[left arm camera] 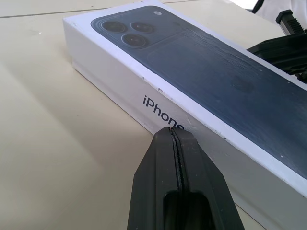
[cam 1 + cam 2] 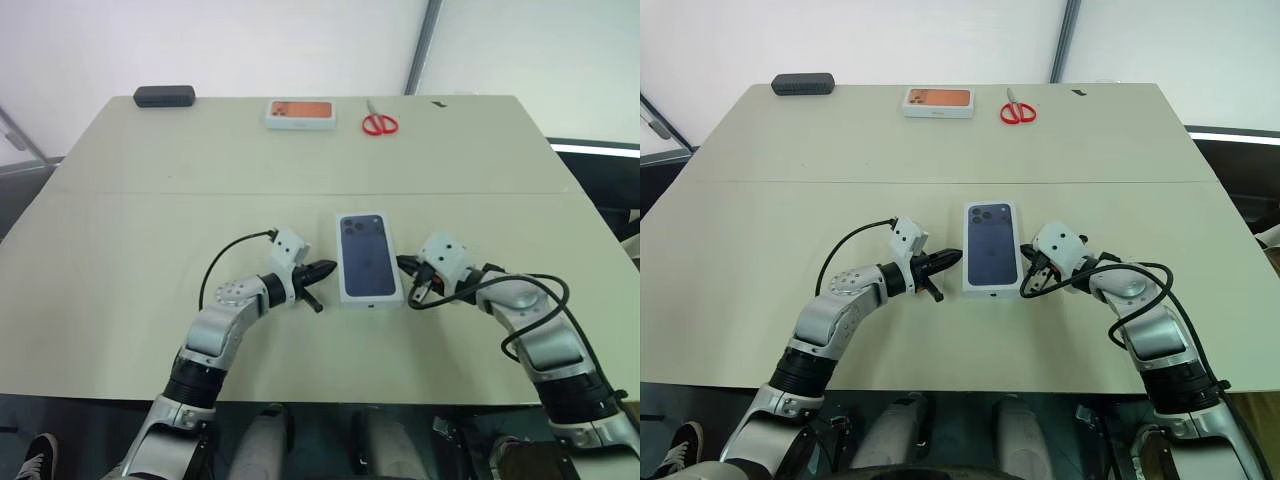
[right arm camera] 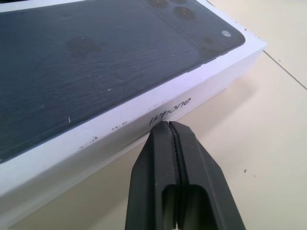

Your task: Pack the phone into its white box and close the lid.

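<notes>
Two grippers flank one closed package in the middle of the table (image 2: 120,230); the lid (image 2: 368,257), its top printed with a dark blue phone picture, sits squarely down over the white box, so that of the box itself I can make out nothing but white side walls, and I cannot tell lid wall from tray wall; the phone is nowhere to be seen loose on the table, so I judge it is inside, though that is a guess.

The left gripper (image 2: 326,269) has its two black fingers pressed together on nothing, tip right at one long side of the package; the right gripper (image 2: 404,265) is likewise pinched shut and empty, tip at the opposite long side; whether either tip touches the cardboard I cannot say for certain.

By the look of it the packing is done and the lid is on; what may remain is a last squaring or pressing home, if the lid is not fully seated.

Along the far edge lie a small black case (image 2: 164,96), a white box with an orange picture (image 2: 300,114) and red-handled scissors (image 2: 379,122), all well apart from the work.
</notes>
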Controlling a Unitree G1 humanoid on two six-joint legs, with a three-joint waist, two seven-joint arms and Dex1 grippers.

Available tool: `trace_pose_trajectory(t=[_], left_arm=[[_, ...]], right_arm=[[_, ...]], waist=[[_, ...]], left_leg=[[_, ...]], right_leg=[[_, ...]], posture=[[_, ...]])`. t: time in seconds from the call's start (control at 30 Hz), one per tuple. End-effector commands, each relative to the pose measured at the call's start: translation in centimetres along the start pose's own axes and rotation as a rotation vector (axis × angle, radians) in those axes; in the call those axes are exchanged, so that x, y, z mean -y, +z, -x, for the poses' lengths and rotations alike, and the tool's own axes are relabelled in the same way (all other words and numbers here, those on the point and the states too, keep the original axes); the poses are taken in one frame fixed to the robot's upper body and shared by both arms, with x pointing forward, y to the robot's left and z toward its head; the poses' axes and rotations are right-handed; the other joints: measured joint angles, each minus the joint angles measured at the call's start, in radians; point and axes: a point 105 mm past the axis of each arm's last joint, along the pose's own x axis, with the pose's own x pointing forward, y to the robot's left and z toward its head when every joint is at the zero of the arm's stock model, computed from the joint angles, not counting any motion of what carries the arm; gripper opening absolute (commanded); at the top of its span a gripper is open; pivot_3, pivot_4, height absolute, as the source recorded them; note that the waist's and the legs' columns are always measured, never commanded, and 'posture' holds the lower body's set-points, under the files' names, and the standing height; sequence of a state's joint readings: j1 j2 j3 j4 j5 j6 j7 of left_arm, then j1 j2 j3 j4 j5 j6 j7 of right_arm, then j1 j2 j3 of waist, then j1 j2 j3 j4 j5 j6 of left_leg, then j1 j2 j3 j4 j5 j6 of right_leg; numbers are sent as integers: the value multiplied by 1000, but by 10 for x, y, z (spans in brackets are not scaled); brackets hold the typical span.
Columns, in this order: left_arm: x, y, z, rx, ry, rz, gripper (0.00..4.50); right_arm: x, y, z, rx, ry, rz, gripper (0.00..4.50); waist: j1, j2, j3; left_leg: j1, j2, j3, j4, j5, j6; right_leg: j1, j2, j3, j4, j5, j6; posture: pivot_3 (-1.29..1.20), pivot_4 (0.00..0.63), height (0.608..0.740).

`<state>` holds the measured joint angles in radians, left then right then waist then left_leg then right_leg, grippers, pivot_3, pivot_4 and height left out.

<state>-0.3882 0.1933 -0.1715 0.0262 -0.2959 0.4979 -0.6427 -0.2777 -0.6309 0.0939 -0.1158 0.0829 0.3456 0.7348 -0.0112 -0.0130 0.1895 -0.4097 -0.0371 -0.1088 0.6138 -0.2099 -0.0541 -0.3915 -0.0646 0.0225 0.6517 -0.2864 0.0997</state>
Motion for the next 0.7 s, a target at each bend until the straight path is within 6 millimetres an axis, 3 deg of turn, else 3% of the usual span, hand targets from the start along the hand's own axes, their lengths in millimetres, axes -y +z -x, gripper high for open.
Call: trace_pose_trajectory(t=[0.03, 0.3, 0.6, 0.7], left_arm=[[5, 10, -3, 33, -25, -15, 0], [10, 18, -8, 62, -45, -29, 0], [-9, 4, 8, 9, 13, -42, 0], [-13, 6, 12, 16, 27, -36, 0]], right_arm=[[-15, 6, 0, 11, 65, 53, 31], [-8, 5, -1, 4, 38, 58, 31], [-1, 2, 0, -14, 15, 81, 31], [12, -1, 4, -37, -19, 112, 31]], waist=[[0, 0, 0], [0, 0, 0], [-3, 0, 0], [-3, 0, 0]], left_leg=[[0, 0, 0, 0, 0, 0], [0, 0, 0, 0, 0, 0], [0, 0, 0, 0, 0, 0], [0, 0, 0, 0, 0, 0]], right_leg=[[0, 0, 0, 0, 0, 0], [0, 0, 0, 1, 0, 0], [0, 0, 0, 1, 0, 0], [0, 0, 0, 1, 0, 0]], posture=[[0, 150, 740], [0, 150, 740], [0, 150, 740], [0, 150, 740]])
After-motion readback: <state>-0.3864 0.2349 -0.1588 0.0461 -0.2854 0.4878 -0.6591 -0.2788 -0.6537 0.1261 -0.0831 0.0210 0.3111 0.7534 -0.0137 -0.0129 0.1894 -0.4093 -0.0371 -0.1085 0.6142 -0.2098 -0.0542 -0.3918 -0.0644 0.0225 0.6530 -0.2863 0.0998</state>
